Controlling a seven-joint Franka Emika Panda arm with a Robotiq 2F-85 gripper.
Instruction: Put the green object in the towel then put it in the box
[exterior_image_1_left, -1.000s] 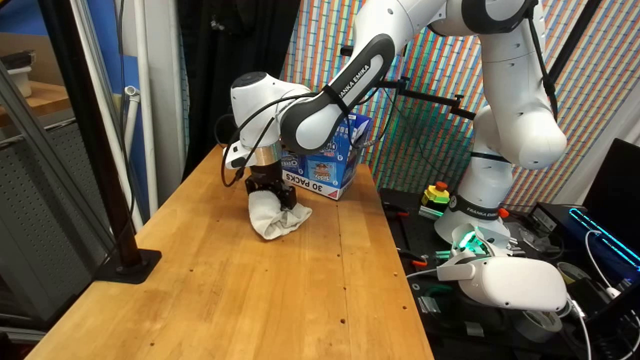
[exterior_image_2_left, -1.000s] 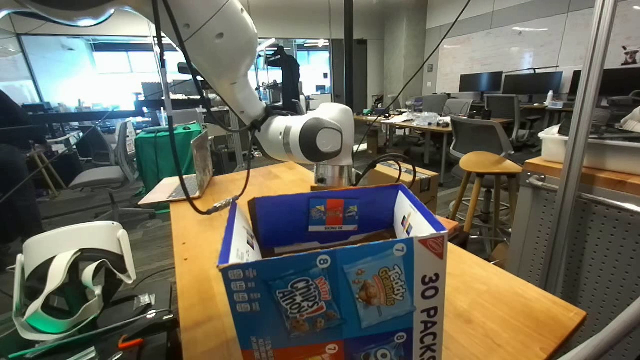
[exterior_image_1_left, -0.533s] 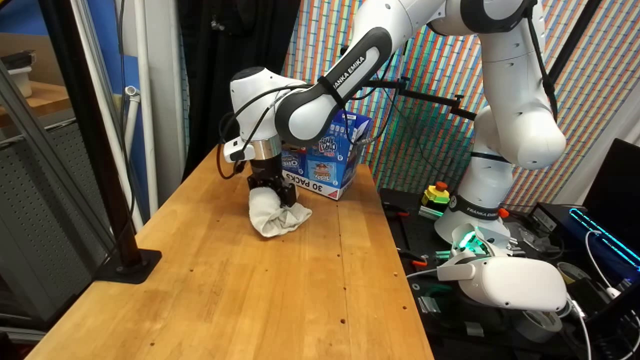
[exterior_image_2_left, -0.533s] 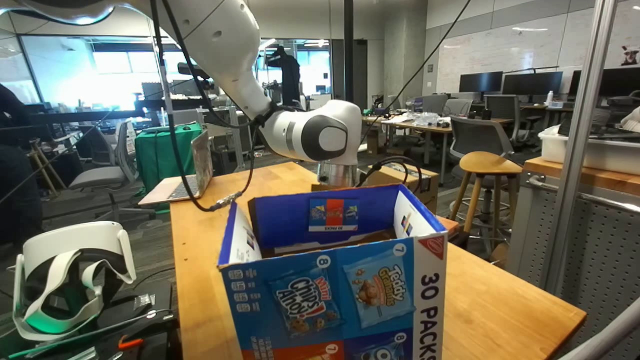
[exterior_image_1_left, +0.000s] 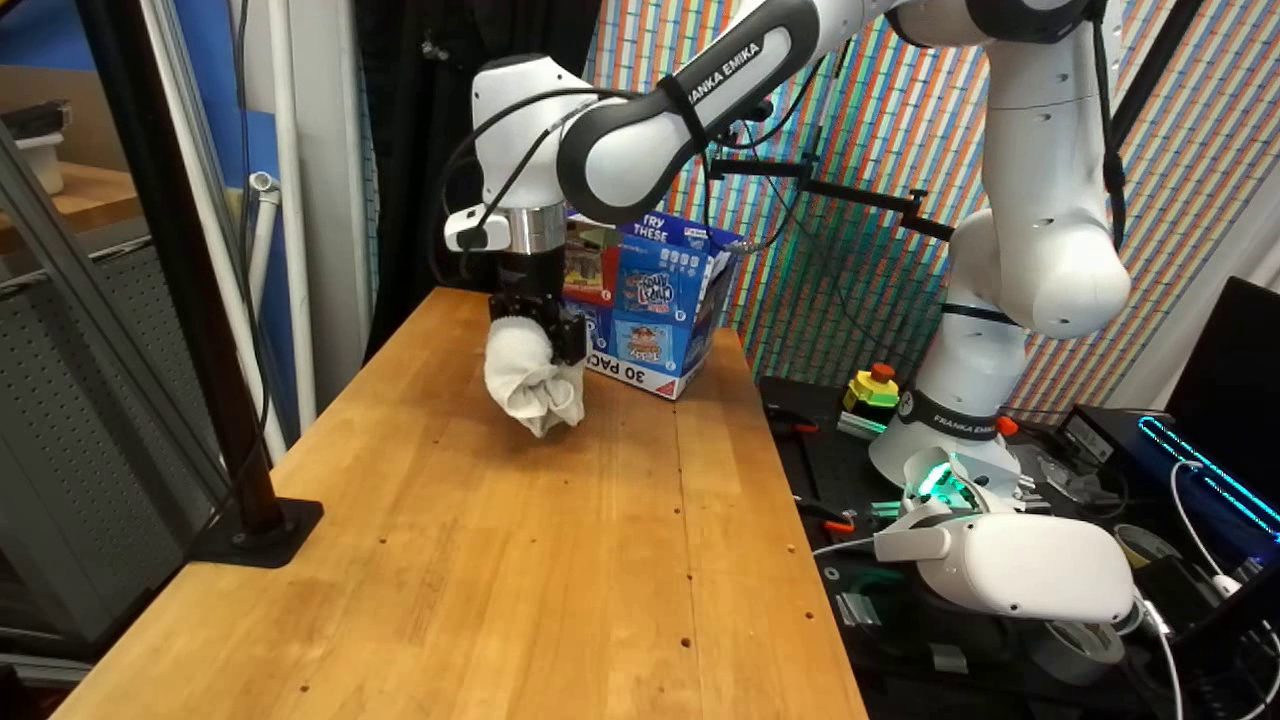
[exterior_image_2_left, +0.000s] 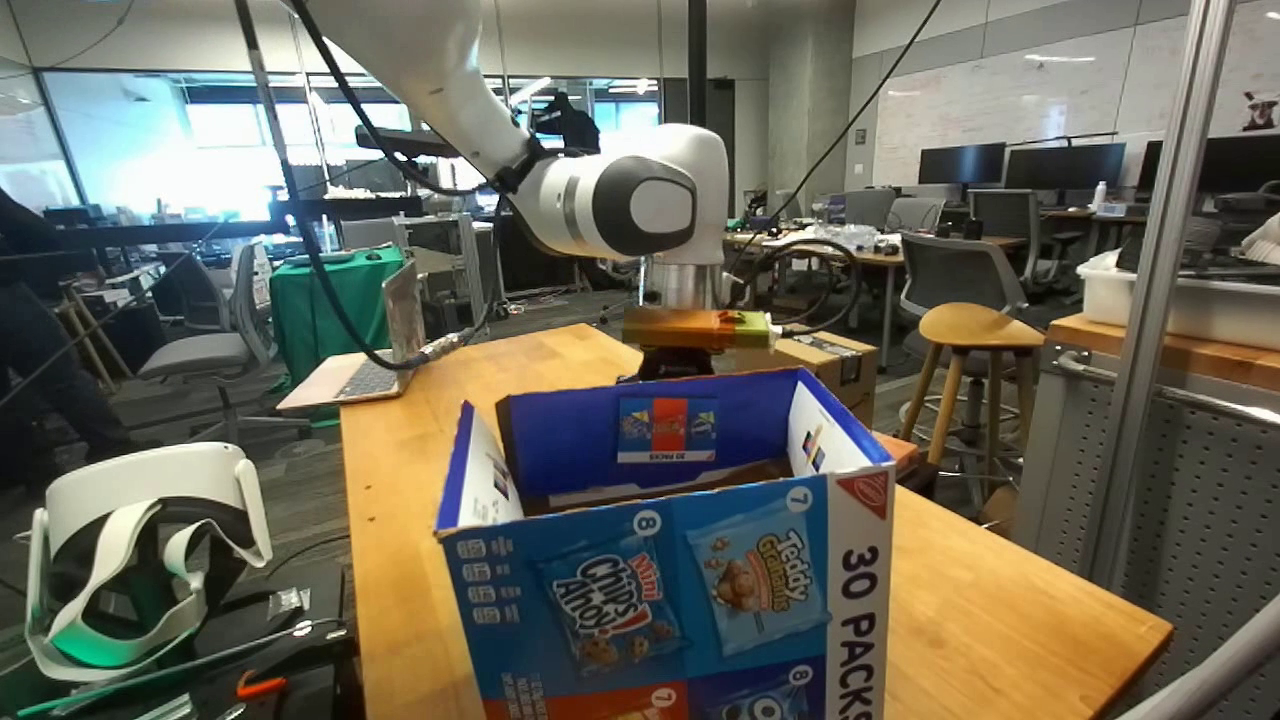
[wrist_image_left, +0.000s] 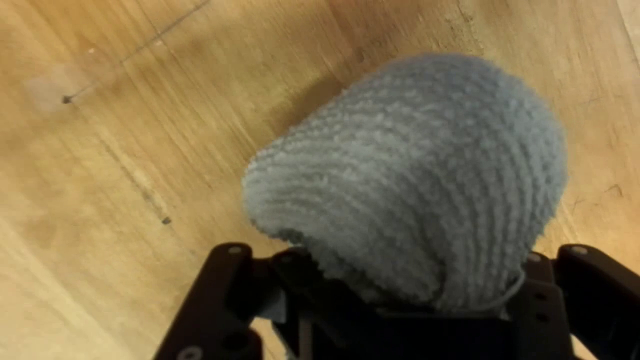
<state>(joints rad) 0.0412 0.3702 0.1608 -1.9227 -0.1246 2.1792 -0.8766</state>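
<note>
1. Pincer (exterior_image_1_left: 548, 350): points down, clamped on the towel (exterior_image_1_left: 530, 385). In the wrist view a dark finger shows on either side of the towel, which fills the space between.
2. Towel: off-white, bunched, hanging below the pincer and above the desk (exterior_image_1_left: 560, 580). Folds gather at its lower end; in the wrist view a rounded, ribbed bulge swells out past the fingers.
3. Green object: hidden from sight in all three views; cannot tell whether it is wrapped in the towel.
4. Box (exterior_image_2_left: 660, 590): blue, printed with snack packets, standing on the desk with its top open. "30 PACKS" reads along one white strip. Towel is outside it.
5. In an exterior view, the box's far wall rises in front of the pincer and conceals most of it, the towel included.
6. Robot arm (exterior_image_1_left: 730, 80): white with dark bands, extends over the desk.
7. Desk: pale wood, a few small dark holes in the top.
8. Surroundings: white headset (exterior_image_1_left: 1040, 565) and red-and-yellow button (exterior_image_1_left: 872, 390), both beside the desk near the robot arm's base; in an exterior view, laptop (exterior_image_2_left: 405, 318) unfolded at the desk's edge and wooden stool (exterior_image_2_left: 980, 325) beyond.
</note>
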